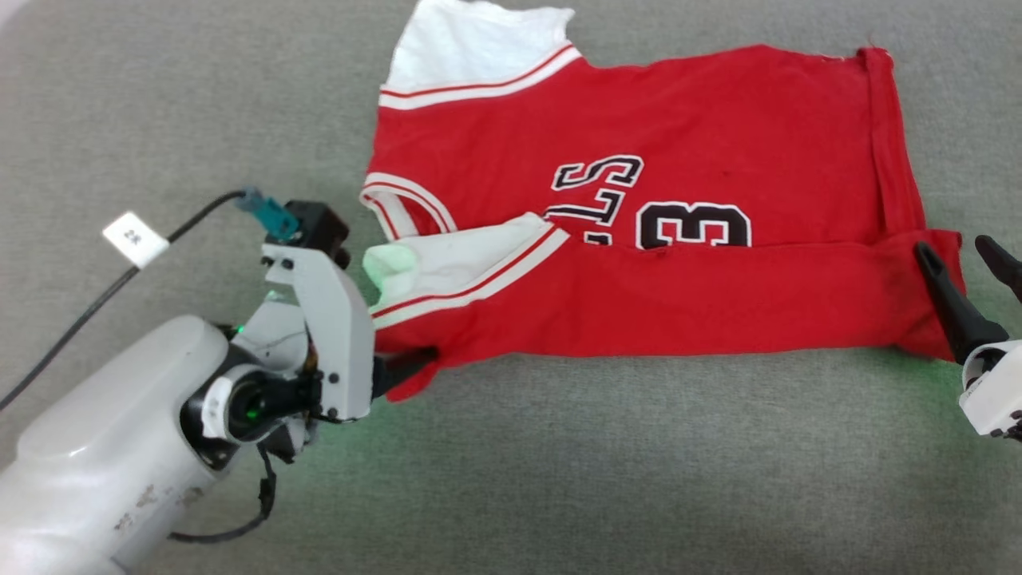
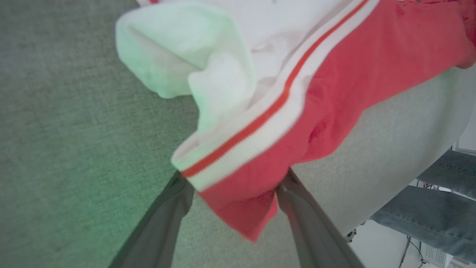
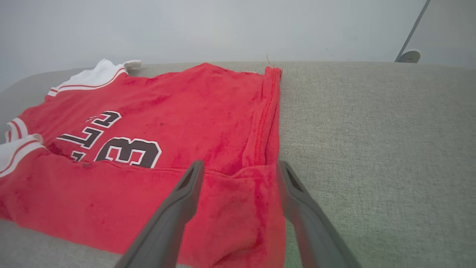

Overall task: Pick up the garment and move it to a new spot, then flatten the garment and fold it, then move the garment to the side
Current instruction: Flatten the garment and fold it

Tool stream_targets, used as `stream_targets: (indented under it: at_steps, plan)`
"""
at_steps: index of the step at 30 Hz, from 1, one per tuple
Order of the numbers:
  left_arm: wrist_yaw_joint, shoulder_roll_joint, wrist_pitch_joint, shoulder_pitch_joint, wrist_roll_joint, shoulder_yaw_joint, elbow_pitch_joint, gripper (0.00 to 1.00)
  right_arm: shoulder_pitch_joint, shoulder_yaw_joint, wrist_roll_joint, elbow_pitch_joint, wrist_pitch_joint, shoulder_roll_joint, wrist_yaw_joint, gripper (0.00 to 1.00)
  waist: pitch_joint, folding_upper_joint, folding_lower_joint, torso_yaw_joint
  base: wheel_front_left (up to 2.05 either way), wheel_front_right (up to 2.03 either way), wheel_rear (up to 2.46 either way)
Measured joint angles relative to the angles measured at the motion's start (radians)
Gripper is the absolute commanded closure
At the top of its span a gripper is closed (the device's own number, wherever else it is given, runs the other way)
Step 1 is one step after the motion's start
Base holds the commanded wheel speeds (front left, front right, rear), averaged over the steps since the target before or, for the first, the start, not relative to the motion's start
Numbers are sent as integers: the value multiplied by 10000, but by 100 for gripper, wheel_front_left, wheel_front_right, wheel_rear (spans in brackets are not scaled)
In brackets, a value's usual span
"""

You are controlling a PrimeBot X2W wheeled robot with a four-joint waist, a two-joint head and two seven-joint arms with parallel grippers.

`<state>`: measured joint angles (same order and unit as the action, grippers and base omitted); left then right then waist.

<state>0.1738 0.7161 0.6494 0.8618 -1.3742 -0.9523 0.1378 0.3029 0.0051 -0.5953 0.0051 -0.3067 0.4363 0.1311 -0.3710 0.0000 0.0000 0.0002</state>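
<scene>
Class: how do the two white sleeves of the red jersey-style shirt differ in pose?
The far white sleeve lies flat on the grey fabric surface, sticking out from the red jersey-style shirt; the near white sleeve is folded over the shirt's red front. The far sleeve looks smooth; the near one is bunched, its cuff gaping. Both are white with striped trim.

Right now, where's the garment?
In the head view the garment lies on the grey surface, centre to right, its near edge folded over. The left pincer is at its near-left corner, the right pincer at its near-right corner.
</scene>
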Motion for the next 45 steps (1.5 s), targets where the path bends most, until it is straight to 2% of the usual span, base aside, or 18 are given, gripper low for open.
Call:
stream_targets:
  at_steps: [6, 7, 8, 9, 10, 12, 16, 17, 22, 28, 29, 31, 38, 41, 43, 45]
  plan:
    - [-535, -410, -115, -30, -255, 123, 1223, 0, 191, 71, -48, 15, 40, 44, 0, 0, -248, 0, 0, -363, 0, 0, 0]
    - [-639, -445, -98, -7, -259, 121, 1350, 9, 191, 71, -48, 8, 31, 69, 0, 0, -285, 0, -1, -416, 0, 0, 0]
    - [-704, -476, -73, 15, -320, 132, 1465, 51, 191, 75, -52, -10, 19, 100, 0, 0, -316, 0, 0, -461, 0, 0, 0]
    - [-784, -493, -67, 36, -412, 151, 1595, 81, 191, 90, -59, -33, -48, 148, 0, 0, -344, 0, 0, -501, 0, 0, 0]
    - [-861, -502, -25, 61, -433, 157, 1689, 100, 190, 123, -61, -67, -128, 224, 0, 0, -368, 0, -1, -535, 0, 0, 0]
    - [-1055, -545, -17, 133, -430, 157, 1856, 100, 191, 293, -84, -146, -462, 414, 0, 0, -398, 0, 0, -585, 0, 0, 0]
    - [-1212, -715, -100, 147, -418, 136, 2031, 100, 180, 907, -263, -389, -1873, 1149, 0, 0, -375, 0, 0, -581, 0, 0, 0]
    - [-1212, -715, -100, 147, -418, 136, 2031, 100, 180, 907, -263, -389, -1873, 1149, 0, 0, -375, 0, 0, -581, 0, 0, 0]
    - [-1312, -834, -163, 214, -307, 82, 2052, 100, 354, 1536, -677, -608, -3879, 2044, 0, 0, -411, 0, 0, -480, 0, 0, 0]
    - [-1432, -1018, -274, 346, -201, 71, 1960, 100, 1144, 2010, -775, 77, -5085, 2104, 0, 0, -587, 0, -1, -311, 0, 0, 0]
    - [-1436, -1064, -328, 349, -198, 71, 1962, 100, 1257, 2077, -715, 247, -5125, 2086, 0, 40, -610, 0, 0, -270, 0, 0, 0]
    - [-1492, -1129, -408, 353, -151, 73, 1973, 100, 1461, 2230, -702, 441, -5133, 2075, 0, 100, -648, 0, 0, -193, 0, 0, 0]
    - [-1695, -1174, -869, 128, -127, 107, 1904, 100, 1322, 2359, -811, 477, -4794, 2207, 2, 100, -527, 0, 0, -1, 0, 0, 0]
    - [-1728, -934, -974, -257, -102, 98, 1499, 100, 758, 2119, -848, 228, -4711, 2449, 2, 100, -361, 0, -1, 21, 0, 0, 0]
    - [-1703, -489, -1072, -762, -102, 21, 788, 100, -43, 1737, -888, -228, -4725, 2625, 2, 100, -196, 0, 0, 48, 0, 0, 0]
    - [-1639, -326, -1104, -949, -107, 13, 523, 100, -338, 1557, -901, -389, -4740, 2675, 2, 100, -153, 0, 0, 58, 0, 0, 0]
